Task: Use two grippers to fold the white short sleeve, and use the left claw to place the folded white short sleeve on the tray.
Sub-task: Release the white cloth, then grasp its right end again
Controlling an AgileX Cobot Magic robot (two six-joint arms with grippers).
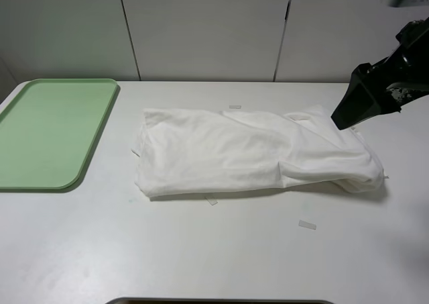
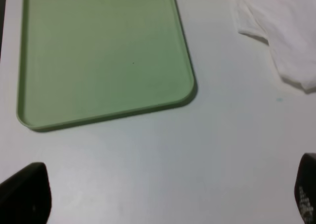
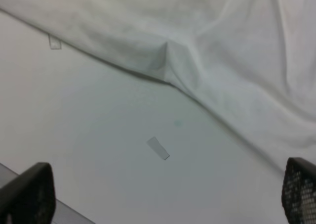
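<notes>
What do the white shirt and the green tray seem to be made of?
The white short sleeve looks like soft, matte fabric, perhaps cotton: it lies in loose folds and wrinkles. The tray seems to be smooth plastic with a slight sheen: even pale green colour, rounded corners, low moulded rim.

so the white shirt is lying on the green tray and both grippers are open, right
Not on the tray: the white short sleeve lies on the table beside it, as the exterior high view shows. The left gripper and right gripper are open.
</notes>
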